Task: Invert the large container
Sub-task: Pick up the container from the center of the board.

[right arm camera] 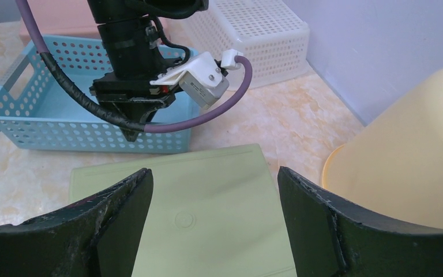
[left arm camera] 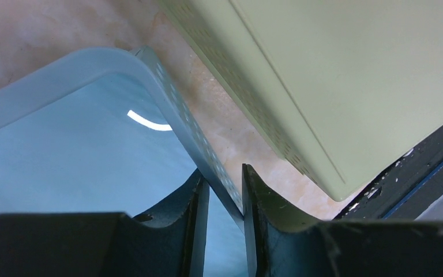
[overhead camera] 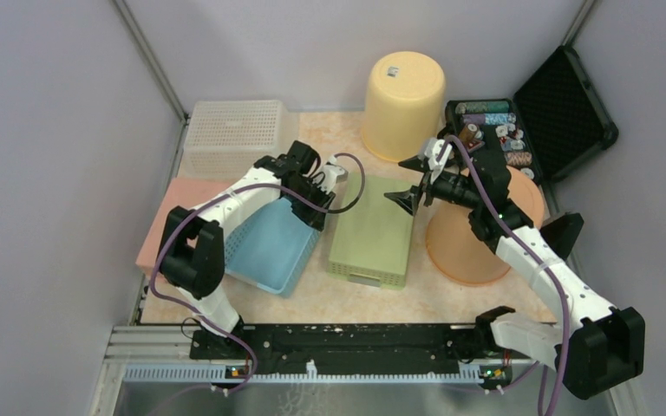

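Observation:
The large container, a light-blue perforated basket, stands mouth up at the left of the table. My left gripper reaches down over its right wall. In the left wrist view that wall runs between the two dark fingers and my left gripper is closing on it, one finger inside the basket and one outside. The right wrist view shows the same gripper from the side, at the basket. My right gripper hovers open above a pale green upturned container, holding nothing.
A white mesh basket stands at the back left. A yellow bucket and an orange bucket sit upturned on the right. An open black case of chips lies at the back right. A pink upturned basket stands beside the blue basket's left side.

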